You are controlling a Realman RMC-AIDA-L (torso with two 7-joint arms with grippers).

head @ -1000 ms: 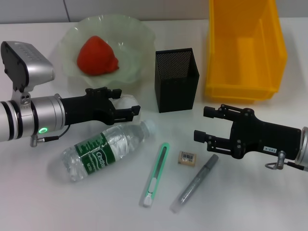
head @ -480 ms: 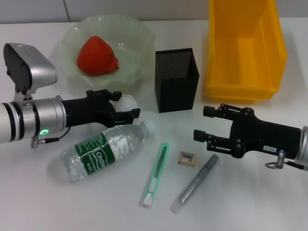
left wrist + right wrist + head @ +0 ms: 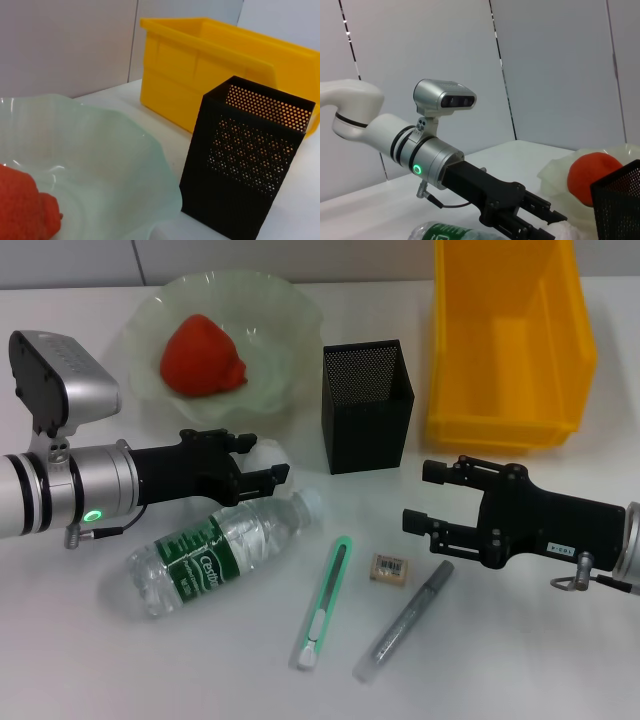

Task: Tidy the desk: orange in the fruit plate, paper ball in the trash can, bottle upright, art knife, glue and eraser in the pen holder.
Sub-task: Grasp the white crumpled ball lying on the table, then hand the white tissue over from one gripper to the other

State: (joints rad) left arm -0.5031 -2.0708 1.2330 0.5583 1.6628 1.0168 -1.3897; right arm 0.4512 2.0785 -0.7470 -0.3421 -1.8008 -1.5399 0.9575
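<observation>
- Head view: the left gripper [image 3: 262,462] sits open at the white paper ball [image 3: 266,451], between the fruit plate [image 3: 285,315] and the lying bottle [image 3: 215,551].
- Orange [image 3: 203,355] rests in the plate.
- Black mesh pen holder [image 3: 366,405] stands mid-bench [image 3: 560,660]; art knife [image 3: 324,602], eraser [image 3: 390,568] and glue [image 3: 404,621] lie before it.
- Yellow trash can [image 3: 508,335] stands beyond the right gripper [image 3: 427,497], which hovers wide open and empty.
</observation>
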